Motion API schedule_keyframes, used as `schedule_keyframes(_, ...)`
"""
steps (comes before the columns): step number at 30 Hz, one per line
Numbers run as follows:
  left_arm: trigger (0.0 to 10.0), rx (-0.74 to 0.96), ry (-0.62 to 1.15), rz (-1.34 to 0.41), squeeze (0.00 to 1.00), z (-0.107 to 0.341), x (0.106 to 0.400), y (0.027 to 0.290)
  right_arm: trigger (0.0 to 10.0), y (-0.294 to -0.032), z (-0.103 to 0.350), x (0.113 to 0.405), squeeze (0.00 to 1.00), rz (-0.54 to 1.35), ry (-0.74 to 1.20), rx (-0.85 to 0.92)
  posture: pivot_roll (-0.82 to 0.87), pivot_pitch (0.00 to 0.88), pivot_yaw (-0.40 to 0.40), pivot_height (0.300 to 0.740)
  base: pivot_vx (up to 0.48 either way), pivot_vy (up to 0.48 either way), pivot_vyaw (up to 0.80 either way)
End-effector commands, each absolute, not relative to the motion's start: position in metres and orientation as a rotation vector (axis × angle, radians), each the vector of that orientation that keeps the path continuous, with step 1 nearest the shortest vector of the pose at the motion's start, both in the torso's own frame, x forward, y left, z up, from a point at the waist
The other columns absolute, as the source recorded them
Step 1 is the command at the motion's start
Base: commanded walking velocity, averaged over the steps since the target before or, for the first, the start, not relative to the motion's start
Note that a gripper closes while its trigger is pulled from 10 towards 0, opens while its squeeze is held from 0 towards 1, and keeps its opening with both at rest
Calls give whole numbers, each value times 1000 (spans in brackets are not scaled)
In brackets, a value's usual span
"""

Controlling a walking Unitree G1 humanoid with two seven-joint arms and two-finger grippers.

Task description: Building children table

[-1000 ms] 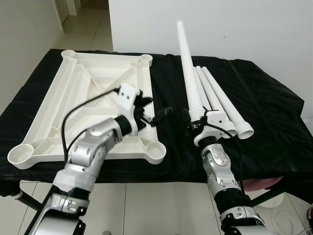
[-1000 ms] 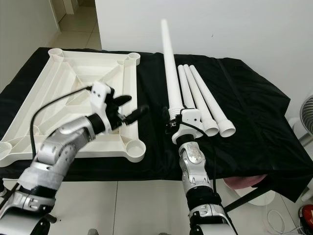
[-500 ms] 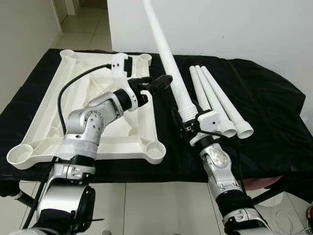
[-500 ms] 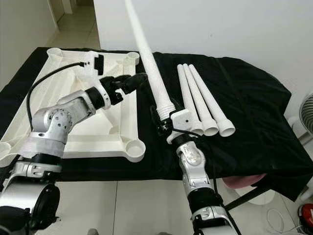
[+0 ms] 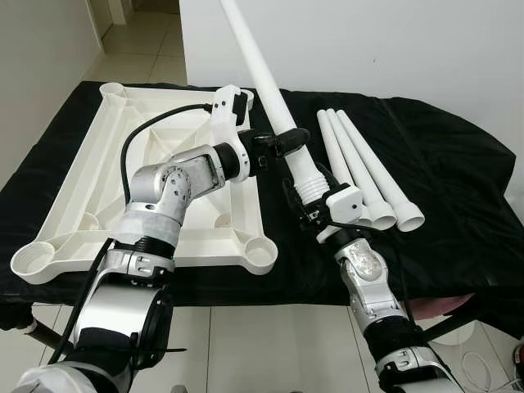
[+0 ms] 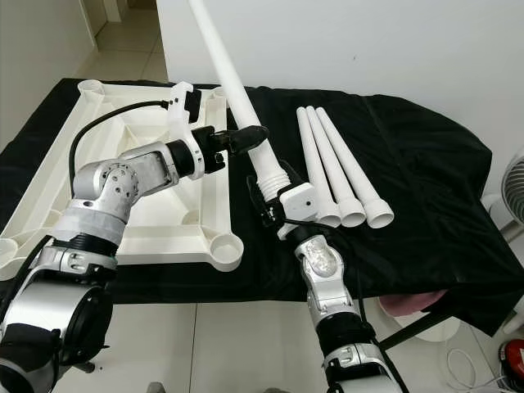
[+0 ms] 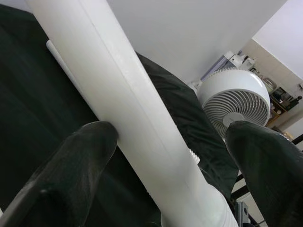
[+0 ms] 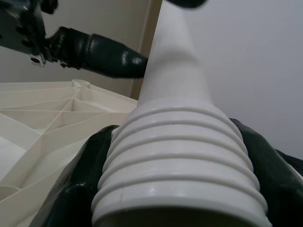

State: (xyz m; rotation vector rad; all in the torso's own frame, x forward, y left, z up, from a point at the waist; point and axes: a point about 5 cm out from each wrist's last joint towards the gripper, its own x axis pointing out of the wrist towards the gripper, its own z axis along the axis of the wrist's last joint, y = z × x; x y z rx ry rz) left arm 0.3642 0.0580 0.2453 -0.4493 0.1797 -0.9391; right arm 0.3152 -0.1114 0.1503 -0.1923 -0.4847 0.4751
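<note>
My right gripper (image 5: 316, 210) is shut on the ribbed, threaded end of a long white table leg (image 5: 268, 80) and holds it above the black cloth, slanting up and away to the left. In the right wrist view the black fingers (image 8: 72, 188) hug both sides of that ribbed end (image 8: 180, 161). My left gripper (image 5: 284, 145) is open at the leg's lower shaft; in the left wrist view one finger (image 7: 80, 161) touches the leg (image 7: 118, 94) and the other stands apart. The white tabletop (image 5: 82, 176) lies upside down on the left, with round sockets at its corners.
Three more white legs (image 5: 370, 176) lie side by side on the black-covered table (image 5: 458, 188), right of the held leg. A white wall stands behind. A fan (image 7: 234, 101) is on the floor to the right, past the table's edge.
My left gripper rose from over the tabletop's near rim and reached the leg's shaft. The right gripper tipped the leg further to the left, its far end lifting out of the picture.
</note>
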Motion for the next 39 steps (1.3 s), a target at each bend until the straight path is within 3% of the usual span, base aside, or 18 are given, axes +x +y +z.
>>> schedule_keyframes(1, 10000, -429, 211, -962, 0, 244, 364, 49, 10000, -101, 161, 314, 0, 528, -548, -225, -80, 0, -11, 740, 0, 0, 0)
schedule_keyframes(11, 10000, -435, 250, -918, 0, 246, 375, 51, 10000, -98, 154, 305, 0, 547, -556, -273, -94, 0, 8, 740, 0, 0, 0)
schedule_keyframes(22, 10000, -479, 216, -819, 0, 283, 397, 85, 10000, -113, 129, 281, 0, 456, -538, -360, -89, 0, 14, 740, 0, 0, 0)
schedule_keyframes(28, 10000, -496, 211, -824, 0, 289, 399, 88, 10000, -112, 125, 277, 0, 465, -536, -374, -88, 0, 17, 740, 0, 0, 0)
schedule_keyframes(29, 2118, -507, 212, -831, 0, 290, 399, 87, 10000, -111, 124, 276, 0, 472, -538, -383, -89, 0, 19, 740, 0, 0, 0)
schedule_keyframes(30, 2118, -507, 212, -831, 0, 290, 399, 87, 10000, -111, 124, 276, 0, 472, -538, -383, -89, 0, 19, 740, 0, 0, 0)
schedule_keyframes(31, 784, -523, 224, -842, 0, 290, 399, 85, 10000, -109, 124, 275, 0, 476, -543, -395, -89, 0, 19, 740, 0, 0, 0)
schedule_keyframes(32, 784, -523, 224, -842, 0, 290, 399, 85, 10000, -109, 124, 275, 0, 476, -543, -395, -89, 0, 19, 740, 0, 0, 0)
schedule_keyframes(33, 0, -533, 242, -857, 0, 289, 398, 83, 10000, -108, 125, 274, 0, 480, -550, -406, -89, 0, 19, 740, 0, 0, 0)
schedule_keyframes(36, 0, -538, 251, -865, 0, 289, 398, 81, 10000, -108, 125, 274, 0, 480, -553, -412, -89, 0, 19, 740, 0, 0, 0)
schedule_keyframes(37, 1922, -540, 270, -880, 0, 288, 397, 79, 10000, -107, 126, 274, 0, 479, -561, -419, -89, 0, 19, 740, 0, 0, 0)
schedule_keyframes(38, 1922, -540, 270, -880, 0, 288, 397, 79, 10000, -107, 126, 274, 0, 479, -561, -419, -89, 0, 19, 740, 0, 0, 0)
schedule_keyframes(39, 3961, -546, 281, -893, 0, 287, 397, 77, 10000, -106, 127, 275, 0, 477, -573, -431, -89, 0, 19, 740, 0, 0, 0)
